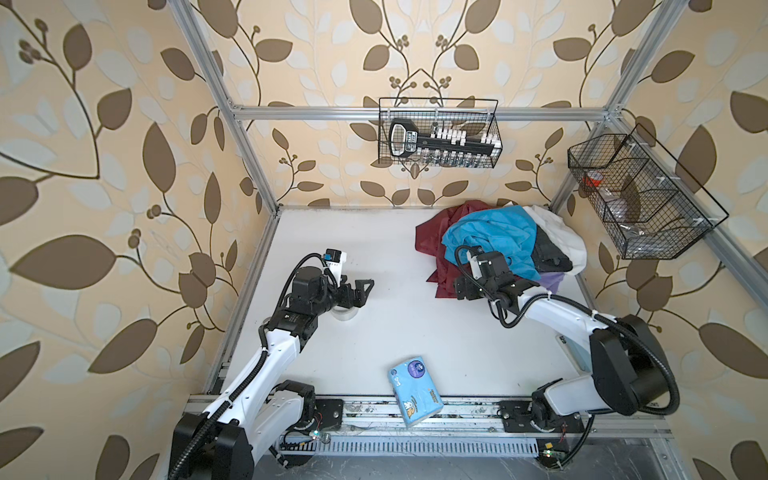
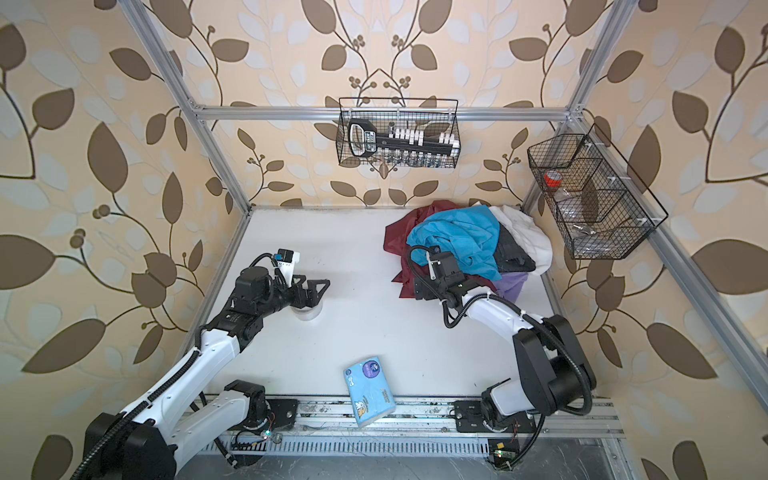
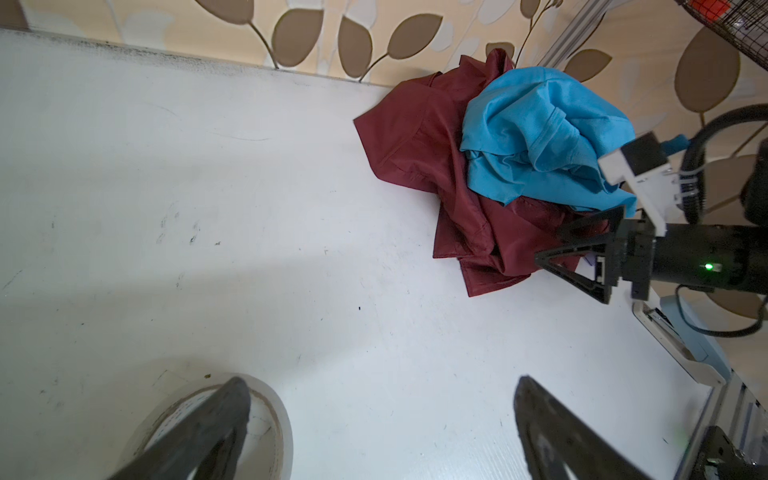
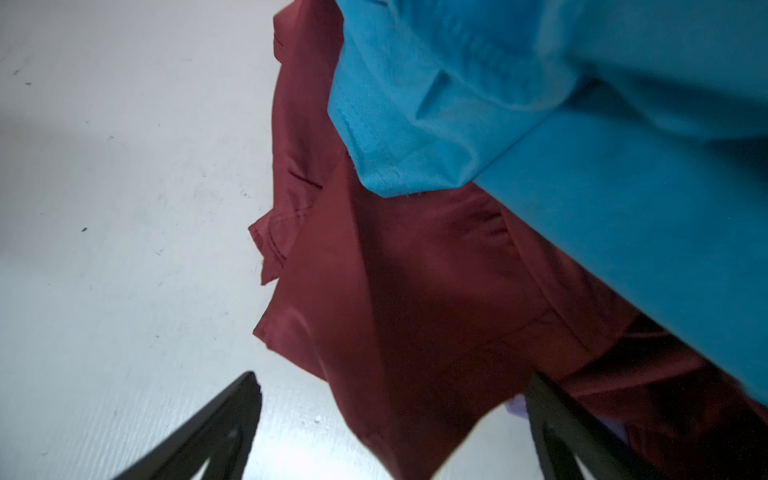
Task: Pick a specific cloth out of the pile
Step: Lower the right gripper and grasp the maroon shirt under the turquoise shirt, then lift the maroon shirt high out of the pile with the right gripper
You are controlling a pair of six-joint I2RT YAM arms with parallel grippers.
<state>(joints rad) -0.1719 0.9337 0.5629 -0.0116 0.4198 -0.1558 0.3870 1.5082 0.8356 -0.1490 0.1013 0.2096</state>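
Note:
The pile (image 1: 511, 245) fills the table's far right corner, with a bright blue garment (image 1: 486, 232) on top and white, black and pale purple pieces to its right. The maroon cloth (image 1: 430, 237) (image 3: 415, 137) spreads out from under the blue garment along the pile's left side. My right gripper (image 1: 451, 286) (image 4: 392, 376) stands open low at the pile's near left edge. A hanging corner of the maroon cloth (image 4: 415, 291) lies between its spread fingers, and neither finger touches it. My left gripper (image 1: 365, 289) (image 3: 380, 379) hovers open over bare table at the left, holding nothing.
A roll of clear tape (image 1: 345, 313) lies under the left gripper. A blue tissue pack (image 1: 415, 390) sits at the table's front edge. One wire basket (image 1: 440, 133) hangs on the back wall and another (image 1: 640, 195) on the right wall, above the pile.

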